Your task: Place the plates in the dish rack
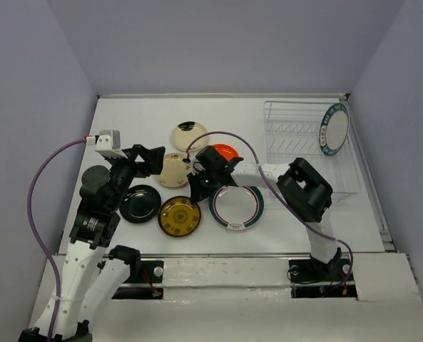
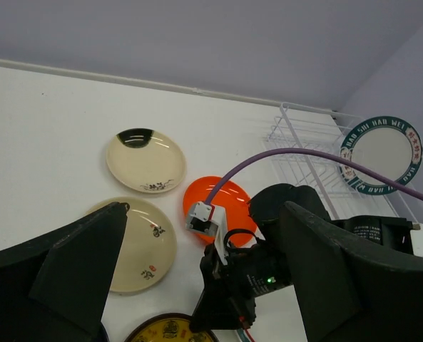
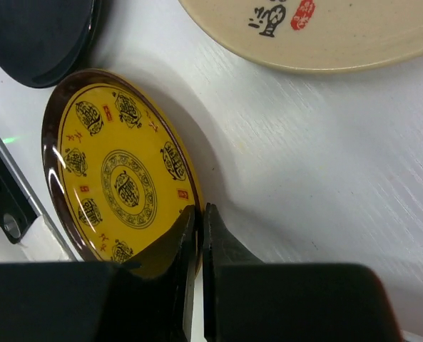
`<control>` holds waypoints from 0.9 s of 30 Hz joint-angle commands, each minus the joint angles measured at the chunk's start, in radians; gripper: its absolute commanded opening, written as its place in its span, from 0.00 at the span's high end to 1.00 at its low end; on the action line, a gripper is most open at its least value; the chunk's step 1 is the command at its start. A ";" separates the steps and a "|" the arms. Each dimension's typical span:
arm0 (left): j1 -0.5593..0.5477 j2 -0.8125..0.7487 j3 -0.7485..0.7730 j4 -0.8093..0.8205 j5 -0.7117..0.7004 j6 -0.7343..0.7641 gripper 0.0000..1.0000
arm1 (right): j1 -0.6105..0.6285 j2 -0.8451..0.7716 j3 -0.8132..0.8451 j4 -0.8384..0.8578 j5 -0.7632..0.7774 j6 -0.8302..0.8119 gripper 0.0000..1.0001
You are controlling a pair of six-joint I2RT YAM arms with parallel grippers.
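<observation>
Lying flat toward the near edge of the tabletop (image 1: 147, 121) from the right pincer (image 3: 198, 215), the round amber-yellow plate (image 3: 118, 189) is gripped by its rim.

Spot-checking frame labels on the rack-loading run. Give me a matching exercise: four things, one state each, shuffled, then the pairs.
Things
1. amber plate
2. rack
3. orange plate
4. left gripper

States
A. open, holding nothing
B. flat on table, not gripped
C. rim pinched by right gripper
D. holds one teal-rim plate, upright

Pairs: 1-C, 2-D, 3-B, 4-A
</observation>
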 commanded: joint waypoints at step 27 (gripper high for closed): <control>-0.224 -0.079 0.020 0.023 -0.011 0.041 0.01 | -0.702 -0.555 0.182 -0.152 1.398 -0.462 0.93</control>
